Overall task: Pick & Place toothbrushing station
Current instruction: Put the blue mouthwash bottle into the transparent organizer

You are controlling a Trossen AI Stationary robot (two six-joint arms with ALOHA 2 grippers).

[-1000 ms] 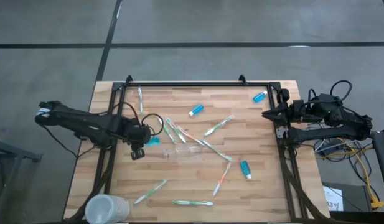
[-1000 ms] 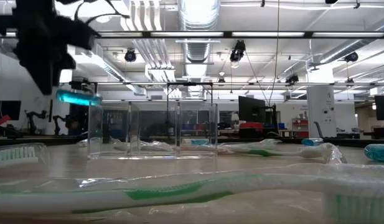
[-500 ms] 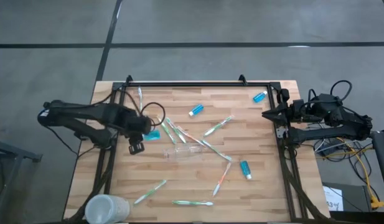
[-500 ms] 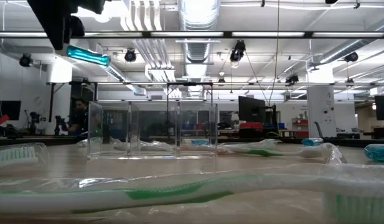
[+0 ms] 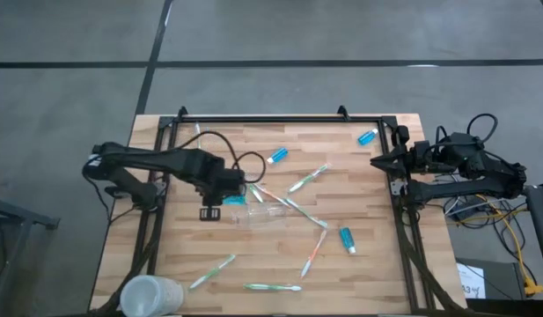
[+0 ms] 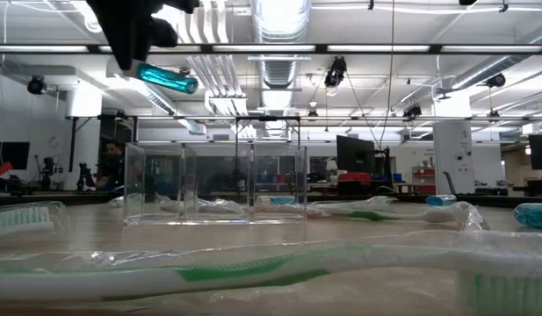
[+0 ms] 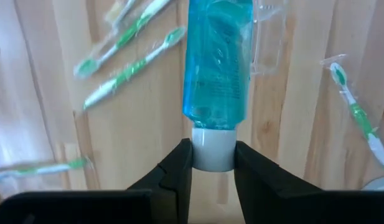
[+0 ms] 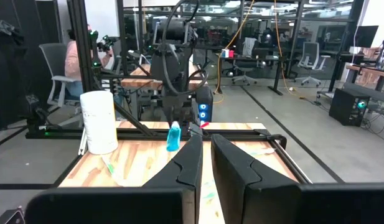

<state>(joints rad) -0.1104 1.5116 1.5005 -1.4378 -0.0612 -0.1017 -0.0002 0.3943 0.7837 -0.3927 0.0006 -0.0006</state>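
My left gripper [image 5: 225,198] is shut on a small blue tube [image 5: 236,201], held in the air above the left end of the see-through holder [image 5: 258,214]. In the low view the tube [image 6: 168,78] is well above the holder [image 6: 216,184], which stands on the table on its base. Several green, white and orange toothbrushes [image 5: 306,179] lie scattered around it. My right gripper [image 5: 374,161] is shut and empty at the table's right edge. My left gripper pinches the tube's white cap [image 7: 213,148] between its two fingers [image 7: 179,168]. The fingers point almost straight down and lie across the tube. The blue body [image 7: 216,62] sticks out past the fingertips, lifted clear and tilted slightly down [image 6: 174,81].
More blue tubes lie at the far middle [image 5: 277,156], far right [image 5: 367,137] and near right [image 5: 346,238]. A frosted white cup [image 5: 150,295] stands at the near left corner. Wrapped toothbrushes lie close to the low camera [image 6: 253,268]. A black frame [image 5: 280,119] edges the table.
My left gripper has gone up and then toward the table's right edge, carrying the blue tube. The tube has moved from beside the holder's left end, at about its rim height, to well above that end. The gripper has stayed shut on it.
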